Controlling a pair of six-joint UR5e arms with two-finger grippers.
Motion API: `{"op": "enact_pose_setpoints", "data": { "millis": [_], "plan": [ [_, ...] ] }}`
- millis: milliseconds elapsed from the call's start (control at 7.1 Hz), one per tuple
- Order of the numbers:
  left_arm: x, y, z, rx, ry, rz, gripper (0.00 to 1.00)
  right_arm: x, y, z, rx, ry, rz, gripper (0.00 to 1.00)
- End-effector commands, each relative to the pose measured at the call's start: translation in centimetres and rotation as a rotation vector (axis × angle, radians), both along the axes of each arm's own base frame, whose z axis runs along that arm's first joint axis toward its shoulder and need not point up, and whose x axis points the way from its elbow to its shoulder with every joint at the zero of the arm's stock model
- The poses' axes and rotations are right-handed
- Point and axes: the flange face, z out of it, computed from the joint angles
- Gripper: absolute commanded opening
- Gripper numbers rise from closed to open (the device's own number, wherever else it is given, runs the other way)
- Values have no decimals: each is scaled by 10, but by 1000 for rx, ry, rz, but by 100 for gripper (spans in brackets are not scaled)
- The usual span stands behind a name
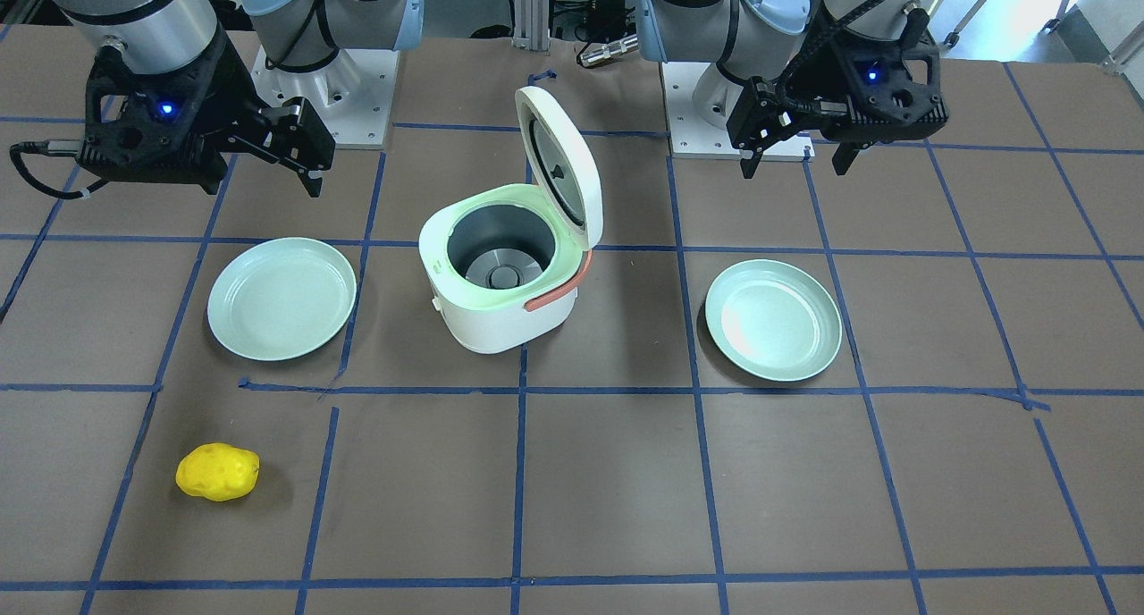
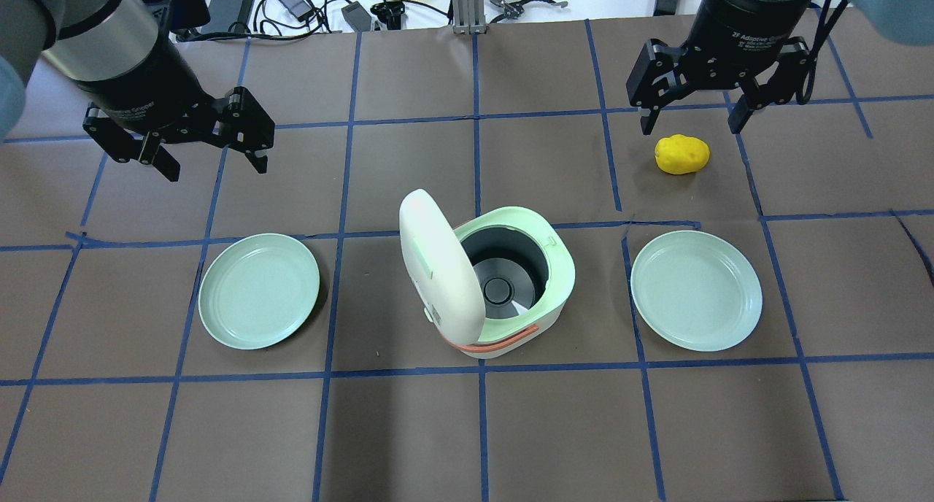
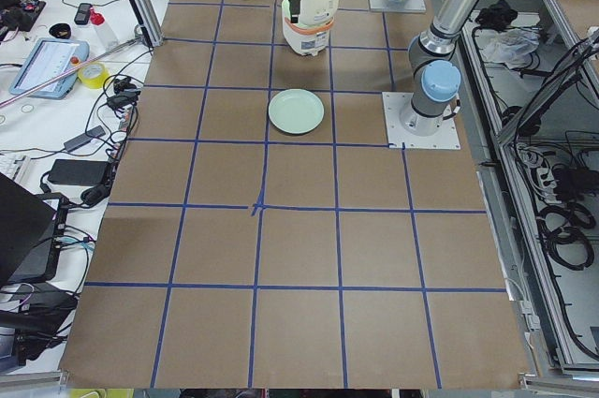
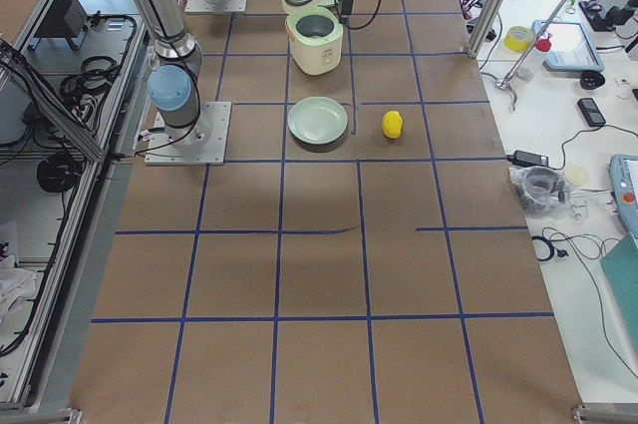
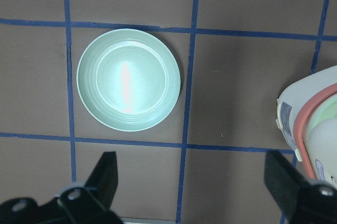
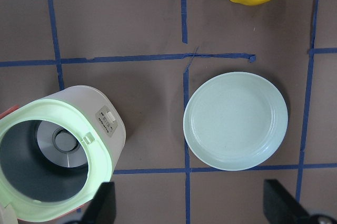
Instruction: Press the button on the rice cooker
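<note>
While lid (image 1: pixel 559 164) stands open, one cooker (image 1: pixel 487 320), two plates (image 1: pixel 281 299) (image 1: pixel 773 320), perhaps one potato (image 1: pixel 217 472).

White rice cooker (image 1: pixel 496 315) (coral handle (image 1: pixel 559 293)); yellow potato (image 1: pixel 217 472)

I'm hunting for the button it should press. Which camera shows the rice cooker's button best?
The right wrist view: the button panel on the rice cooker faces that camera, close up. The front-facing and overhead views catch it only edge-on; elsewhere it is hidden or tiny.
</note>
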Motion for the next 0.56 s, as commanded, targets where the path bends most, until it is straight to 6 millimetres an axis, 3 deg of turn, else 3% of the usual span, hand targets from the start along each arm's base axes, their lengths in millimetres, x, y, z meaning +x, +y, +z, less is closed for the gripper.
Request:
{"op": "enact_pose_setpoints", "data": {
  "millis": [0, 423],
  "plan": [
    [0, 0, 0, 0, 0, 0, 100, -2, 2, 3, -8, 28, -2, 100],
    [0, 0, 0, 0, 0, 0, 100, -2, 2, 4, -13, 31, 0, 100]
  ]
}}
